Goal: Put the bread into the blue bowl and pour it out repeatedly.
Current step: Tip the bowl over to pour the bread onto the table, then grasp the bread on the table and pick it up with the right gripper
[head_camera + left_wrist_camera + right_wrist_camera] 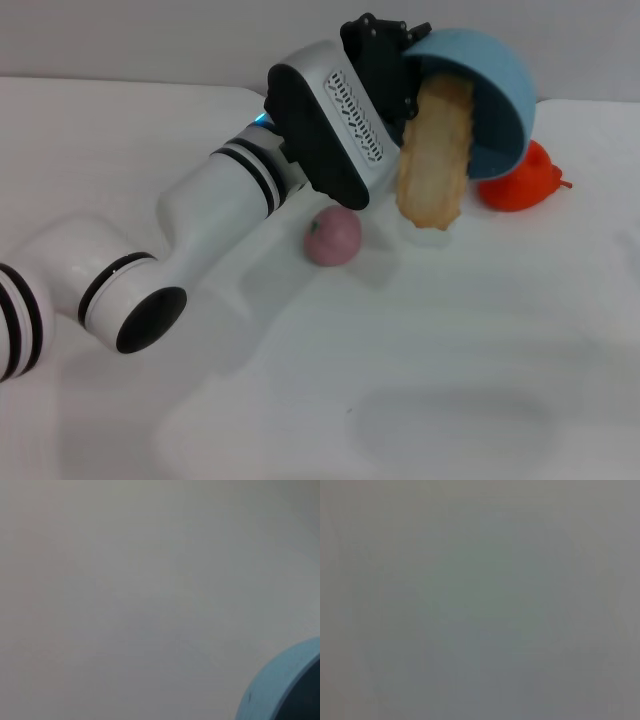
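Tipping the blue bowl [500, 100] on its side with the left gripper [392, 62], clamped on the rim; sliding the bread [437, 160] out of the mouth, just below the gripper, lower end still well above the table [450, 350]; keeping the tilt slow and the grip firm, judging by the steep angle; leaving the pink fruit [333, 236] and the red toy [525, 182] lying outside the bowl; not showing the right gripper anywhere.

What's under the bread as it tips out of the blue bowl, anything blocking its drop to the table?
Nothing visible blocks it. The left gripper holds the blue bowl tipped, and the bread hangs from its mouth over bare table. The pink fruit and red fruit lie to either side.
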You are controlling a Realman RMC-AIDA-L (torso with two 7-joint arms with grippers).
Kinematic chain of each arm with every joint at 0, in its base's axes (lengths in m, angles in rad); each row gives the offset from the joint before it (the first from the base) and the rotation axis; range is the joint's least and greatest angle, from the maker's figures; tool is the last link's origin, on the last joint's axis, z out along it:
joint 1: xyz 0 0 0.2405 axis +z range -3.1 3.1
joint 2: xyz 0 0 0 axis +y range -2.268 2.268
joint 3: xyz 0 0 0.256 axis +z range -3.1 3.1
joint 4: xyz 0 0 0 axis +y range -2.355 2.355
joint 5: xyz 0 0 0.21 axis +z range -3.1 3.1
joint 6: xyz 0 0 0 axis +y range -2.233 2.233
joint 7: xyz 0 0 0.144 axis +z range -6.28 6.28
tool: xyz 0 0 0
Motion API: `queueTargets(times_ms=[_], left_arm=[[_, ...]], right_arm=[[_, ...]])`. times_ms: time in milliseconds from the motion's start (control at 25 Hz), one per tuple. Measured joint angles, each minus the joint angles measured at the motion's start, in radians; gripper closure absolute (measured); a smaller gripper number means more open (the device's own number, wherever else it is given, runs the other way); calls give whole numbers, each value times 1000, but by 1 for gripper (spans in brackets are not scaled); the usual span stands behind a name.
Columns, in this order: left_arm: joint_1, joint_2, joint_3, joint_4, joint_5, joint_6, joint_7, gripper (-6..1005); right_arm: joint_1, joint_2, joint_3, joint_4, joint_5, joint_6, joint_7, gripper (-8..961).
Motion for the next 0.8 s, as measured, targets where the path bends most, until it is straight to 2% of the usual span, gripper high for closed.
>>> queueTargets(times_ms=[160,360,640,800], left_arm=[[12,0,14,0,-21,22,18,999],[49,0,24,0,-51,138,21,999],[52,0,25,8,-146,130,13,999],[55,1,-9,79,-308,40,9,999]], right_arm=[[5,1,0,1,-21,-1,0,523],[8,3,0,2,-30,-1,0,523],[24,0,0,3,-72,5,0,523],[51,-2,0,-12,-153,15,1,524]])
